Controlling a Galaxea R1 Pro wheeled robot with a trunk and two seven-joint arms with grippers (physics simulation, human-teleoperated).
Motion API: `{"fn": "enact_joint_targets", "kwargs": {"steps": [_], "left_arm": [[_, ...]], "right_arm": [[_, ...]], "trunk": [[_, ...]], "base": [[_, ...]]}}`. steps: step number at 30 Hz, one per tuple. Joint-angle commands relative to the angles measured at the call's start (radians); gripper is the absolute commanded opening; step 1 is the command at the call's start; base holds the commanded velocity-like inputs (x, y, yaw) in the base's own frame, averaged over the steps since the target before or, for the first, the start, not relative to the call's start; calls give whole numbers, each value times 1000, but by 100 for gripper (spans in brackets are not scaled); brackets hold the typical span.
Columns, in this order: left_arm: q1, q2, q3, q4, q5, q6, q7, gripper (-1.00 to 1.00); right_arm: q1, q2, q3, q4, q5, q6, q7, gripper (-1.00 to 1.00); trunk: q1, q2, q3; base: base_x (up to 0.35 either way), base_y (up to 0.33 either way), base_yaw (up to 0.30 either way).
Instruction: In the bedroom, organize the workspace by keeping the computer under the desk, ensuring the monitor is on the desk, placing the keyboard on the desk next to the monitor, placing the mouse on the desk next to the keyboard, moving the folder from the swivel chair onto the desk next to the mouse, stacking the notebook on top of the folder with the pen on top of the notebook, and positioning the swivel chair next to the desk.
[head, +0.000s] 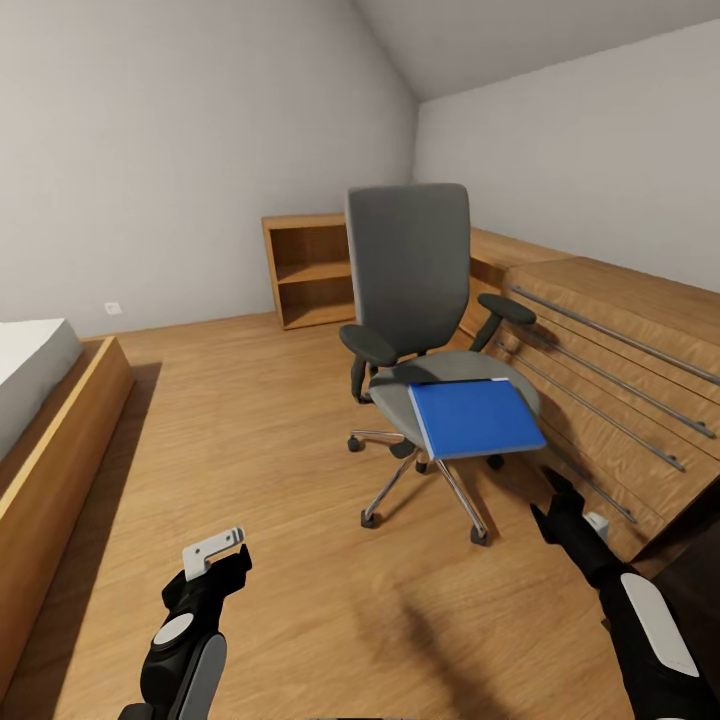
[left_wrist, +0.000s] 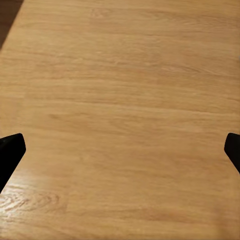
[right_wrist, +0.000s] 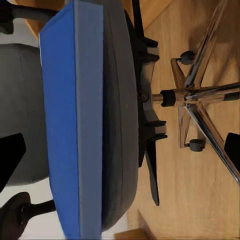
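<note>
Both grippers low in head view: left gripper (head: 222, 560) at 7 o'clock, right gripper (head: 560, 500) at 4, each spread wide, empty. Folder (head: 473, 417) flat on swivel chair (head: 410, 270) seat, centre-right; wood floor (head: 250, 420) all round.

The left gripper (head: 228, 562) is hanging low at seven o'clock, fingers spread wide; the right gripper (head: 553, 497) is reaching forward at four o'clock, fingers parted

folder (head: 474, 417): blue, flat on seat | swivel chair (head: 410, 270): grey, upright
</note>
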Motion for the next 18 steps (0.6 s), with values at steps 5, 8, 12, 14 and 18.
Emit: {"fn": "enact_joint_targets", "kwargs": {"steps": [5,8,12,14,18], "left_arm": [[-1,0,-1,-1,9,2,9,100],[-1,0,-1,-1,9,2,9,100],[-1,0,-1,-1,9,2,9,100],[-1,0,-1,-1,9,2,9,100],[-1,1,-1,0,9,2,9,100]], "right_arm": [[-1,-1,-3,0,-2,42,25,100],[-1,-9,-3,1,-2,52,31,100],[-1,-14,-3,2,-2,54,33,100],[-1,-15,-4,2,-2,54,34,100],[-1,-16,-5,2,-2,54,36,100]], "trunk": [[0,0,-1],[0,0,-1],[0,0,-1],[0,0,-1],[0,0,-1]], "base": [[0,0,0],[0,0,0],[34,1,0],[187,29,0],[216,22,0]]}}
